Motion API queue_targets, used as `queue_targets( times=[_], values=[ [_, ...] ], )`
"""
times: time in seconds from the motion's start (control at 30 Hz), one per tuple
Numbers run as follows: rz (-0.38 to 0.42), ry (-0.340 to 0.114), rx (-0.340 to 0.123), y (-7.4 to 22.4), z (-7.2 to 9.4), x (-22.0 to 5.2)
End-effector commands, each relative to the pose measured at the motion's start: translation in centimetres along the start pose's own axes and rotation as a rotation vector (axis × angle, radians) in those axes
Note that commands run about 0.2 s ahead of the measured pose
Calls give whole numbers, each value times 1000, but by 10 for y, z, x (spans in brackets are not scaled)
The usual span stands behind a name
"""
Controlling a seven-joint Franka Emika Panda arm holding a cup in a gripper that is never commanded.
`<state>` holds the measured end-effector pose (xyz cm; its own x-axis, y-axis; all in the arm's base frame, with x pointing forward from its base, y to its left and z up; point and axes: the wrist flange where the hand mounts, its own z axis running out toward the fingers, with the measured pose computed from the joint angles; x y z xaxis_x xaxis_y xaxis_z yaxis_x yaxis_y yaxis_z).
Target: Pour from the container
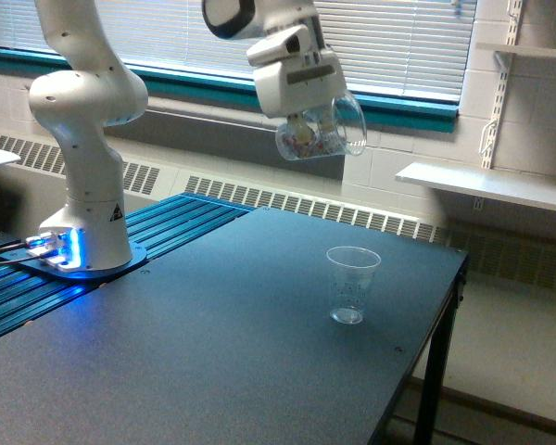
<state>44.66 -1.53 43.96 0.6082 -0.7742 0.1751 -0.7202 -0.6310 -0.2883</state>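
Note:
The container (317, 135) is a clear handle-less cup with its open rim on its right side, hanging high above the table in the exterior view. Small mixed-colour pieces lie in its lower part. My gripper (308, 119) is shut on the container from above, holding it tipped nearly onto its side, mouth to the right. A clear handle-less plastic cup (352, 284) stands upright on the dark table (213, 352), well below the container and a little to the exterior view's right of it. The cup looks empty.
The arm's white base (83, 232) stands on blue ribbed rails at the exterior view's left. The table's right edge (449, 306) drops off close to the cup. A white shelf (486, 185) and a window with blinds lie behind.

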Motion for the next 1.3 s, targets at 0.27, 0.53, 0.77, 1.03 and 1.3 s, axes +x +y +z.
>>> queue_targets(
  times=[0.27,0.53,0.77,1.03,1.3],
  values=[
    [-37,-80,-33,-6,19,-72],
    [-39,-80,-113,8,39,-71],
    [-25,-103,-162,19,61,-66],
    [-29,-103,-237,23,83,-63],
    [-51,-102,-262,15,97,-63]
  ],
)
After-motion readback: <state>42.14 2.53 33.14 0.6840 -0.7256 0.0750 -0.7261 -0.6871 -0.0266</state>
